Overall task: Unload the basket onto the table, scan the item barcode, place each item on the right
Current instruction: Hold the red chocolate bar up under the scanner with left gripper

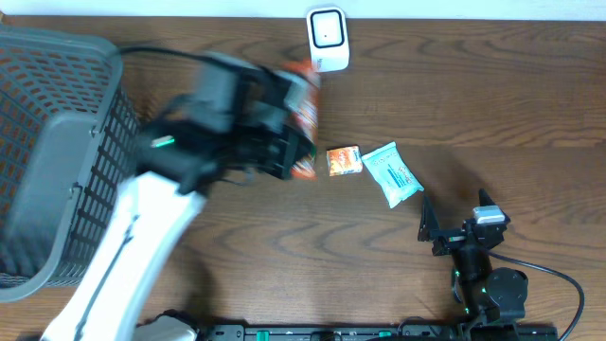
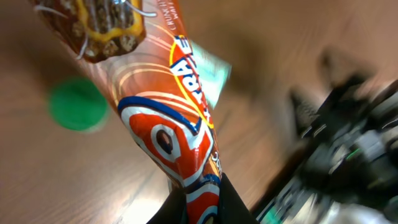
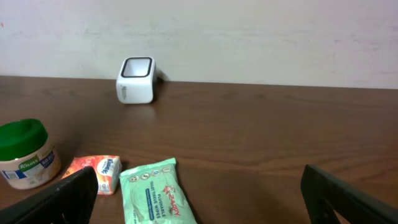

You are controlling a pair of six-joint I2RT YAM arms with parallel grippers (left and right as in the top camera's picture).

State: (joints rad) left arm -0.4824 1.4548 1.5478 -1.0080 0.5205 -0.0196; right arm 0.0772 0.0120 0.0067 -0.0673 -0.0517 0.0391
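Left hand (image 2: 202, 208) pinching the orange snack packet (image 2: 180, 124) by its end, just beside the white scanner (image 1: 328, 38); right hand (image 1: 457, 218) spread wide, well apart, over the surface (image 1: 511, 104)

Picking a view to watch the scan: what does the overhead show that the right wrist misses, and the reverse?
Only overhead: the grey basket, and the left gripper shut on the orange snack bag near the white scanner. Only right wrist: a green-lidded jar left of the small orange packet. Both: the scanner, the orange packet, the teal wipes pack and the open right gripper.
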